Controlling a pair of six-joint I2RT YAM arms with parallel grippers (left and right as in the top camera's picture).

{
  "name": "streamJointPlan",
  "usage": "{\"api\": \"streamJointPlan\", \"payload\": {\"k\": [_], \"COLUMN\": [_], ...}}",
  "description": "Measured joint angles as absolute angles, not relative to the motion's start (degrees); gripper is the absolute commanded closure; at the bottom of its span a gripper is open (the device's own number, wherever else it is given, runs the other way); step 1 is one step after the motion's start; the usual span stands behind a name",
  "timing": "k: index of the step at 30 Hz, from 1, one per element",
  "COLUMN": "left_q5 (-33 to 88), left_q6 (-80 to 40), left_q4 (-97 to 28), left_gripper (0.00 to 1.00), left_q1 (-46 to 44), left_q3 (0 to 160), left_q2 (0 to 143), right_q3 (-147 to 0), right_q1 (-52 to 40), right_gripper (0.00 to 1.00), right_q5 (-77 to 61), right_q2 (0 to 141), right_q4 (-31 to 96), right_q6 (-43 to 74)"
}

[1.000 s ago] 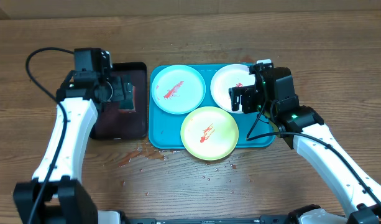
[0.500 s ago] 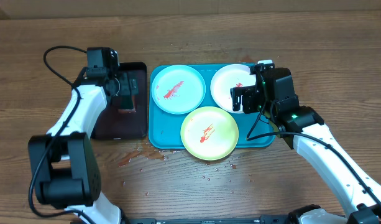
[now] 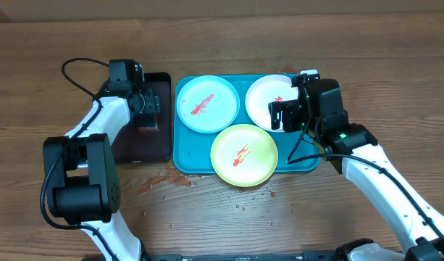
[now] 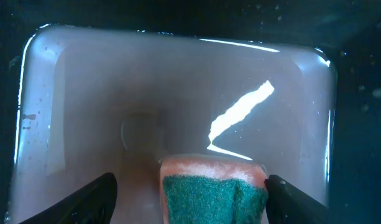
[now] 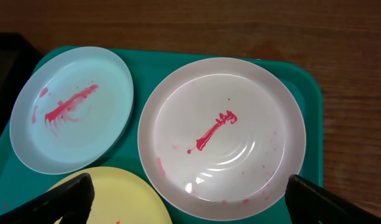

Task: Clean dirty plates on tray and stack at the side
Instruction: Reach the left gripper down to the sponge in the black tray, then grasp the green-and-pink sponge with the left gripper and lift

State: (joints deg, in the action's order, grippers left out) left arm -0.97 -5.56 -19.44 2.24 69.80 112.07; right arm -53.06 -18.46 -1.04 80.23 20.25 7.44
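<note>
My left hand (image 4: 190, 194) straddles the sponge (image 4: 215, 196) in the black tray (image 4: 178, 81), fingers apart and not clamped, placed to grab it for wiping. My right hand (image 5: 190, 186) hangs wide apart over the white plate (image 5: 221, 130), which sits smeared beside the blue plate (image 5: 72, 109) and green plate (image 5: 112, 202) on the blue tray (image 5: 305, 71).
</note>
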Motion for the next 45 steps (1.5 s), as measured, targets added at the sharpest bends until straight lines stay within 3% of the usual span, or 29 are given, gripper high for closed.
{"api": "streamJointPlan", "payload": {"k": [23,30,35,43,45], "left_q5": [-2.4,-2.7,-2.8,-3.2,-3.2], "left_q6": [-7.8,-8.4,-8.6,-8.7,-8.7], "left_q4": [-19.1,-19.1,-19.0,-18.4,-18.4], "left_gripper": [0.41,0.54,0.55,0.7,0.78], "left_q1": [-1.4,-1.4,-1.4,-1.4,-1.4], "left_q3": [69.8,69.8,69.8,69.8,69.8], "left_q2": [113.4,113.4,113.6,114.5,114.5], "right_q3": [-53.1,-53.1,-53.1,-53.1,-53.1], "right_q1": [-18.5,-18.5,-18.5,-18.5,-18.5], "right_gripper": [0.0,0.0,0.0,0.0,0.0], "right_q5": [-1.1,-1.1,-1.1,-1.1,-1.0], "right_q2": [80.2,80.2,80.2,80.2,80.2], "right_q4": [20.2,20.2,20.2,20.2,20.2], "right_q6": [7.4,7.4,7.4,7.4,7.4]}}
